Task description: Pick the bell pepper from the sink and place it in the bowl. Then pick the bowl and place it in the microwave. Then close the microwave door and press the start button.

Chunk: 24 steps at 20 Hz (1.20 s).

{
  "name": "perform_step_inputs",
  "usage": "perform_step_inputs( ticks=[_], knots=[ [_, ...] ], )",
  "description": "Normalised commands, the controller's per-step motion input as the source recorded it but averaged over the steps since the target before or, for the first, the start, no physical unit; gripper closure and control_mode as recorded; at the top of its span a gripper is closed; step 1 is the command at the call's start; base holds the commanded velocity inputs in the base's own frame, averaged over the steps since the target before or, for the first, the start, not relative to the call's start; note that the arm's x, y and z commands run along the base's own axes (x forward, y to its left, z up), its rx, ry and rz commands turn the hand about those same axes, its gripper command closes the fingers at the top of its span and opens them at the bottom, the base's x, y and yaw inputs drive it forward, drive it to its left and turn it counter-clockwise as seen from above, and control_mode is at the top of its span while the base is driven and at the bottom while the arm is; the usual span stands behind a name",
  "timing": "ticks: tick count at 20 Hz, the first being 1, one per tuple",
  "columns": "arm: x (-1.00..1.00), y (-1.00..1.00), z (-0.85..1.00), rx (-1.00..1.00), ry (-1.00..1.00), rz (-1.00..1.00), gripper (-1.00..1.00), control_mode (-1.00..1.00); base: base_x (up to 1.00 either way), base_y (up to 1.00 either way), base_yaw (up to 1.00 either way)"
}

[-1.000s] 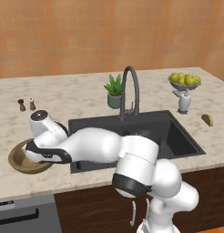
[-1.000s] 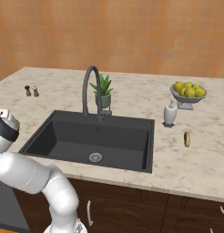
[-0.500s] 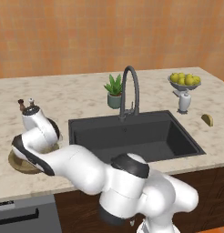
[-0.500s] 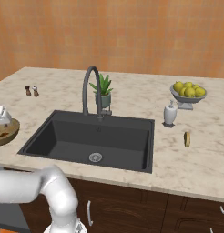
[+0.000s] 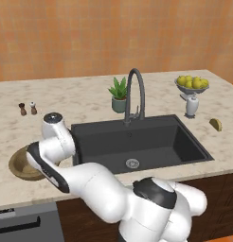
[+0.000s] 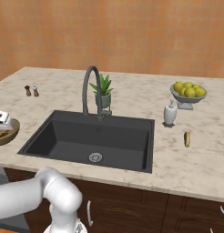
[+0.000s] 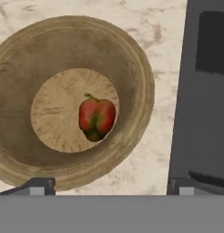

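Note:
The red-orange bell pepper (image 7: 96, 117) lies on the floor of the wooden bowl (image 7: 132, 59), on its side. The bowl (image 5: 16, 166) sits on the counter left of the dark sink (image 5: 151, 137), and it also reaches the left edge of the right base view (image 6: 6, 132). My gripper (image 7: 110, 187) hovers straight above the bowl, open, its fingertips (image 7: 38, 184) wide apart with nothing between them. My own arm covers part of the bowl in the left base view. The microwave and its door are out of view.
The arched faucet (image 5: 135, 90) and a potted plant (image 5: 119, 93) stand behind the sink. A grey dish of yellow fruit (image 5: 192, 84) and a white bottle (image 5: 192, 105) are at the far right. Two small shakers (image 5: 27, 108) stand at the back left.
The arm's elbow has swung down toward the counter's front edge. The hand has stayed over the bowl and risen slightly.

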Motion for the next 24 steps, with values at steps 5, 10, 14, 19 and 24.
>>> perform_step_inputs(
  ticks=[5,10,14,19,24],
  knots=[
    [0.42,-0.16,0.00,0.21,0.07,-0.10,-1.00,-1.00,0.00,0.00,0.00],
    [0.78,0.11,0.00,0.07,0.08,-0.04,-1.00,-1.00,0.00,0.00,0.00],
    [0.50,0.07,-0.09,0.02,0.03,0.00,-1.00,-1.00,0.00,0.00,0.00],
    [0.15,0.21,-0.16,0.01,0.00,0.00,-1.00,-1.00,0.00,0.00,0.00],
    [0.00,0.20,-0.26,0.01,0.00,0.00,-1.00,-1.00,0.00,0.00,0.00]
  ],
)
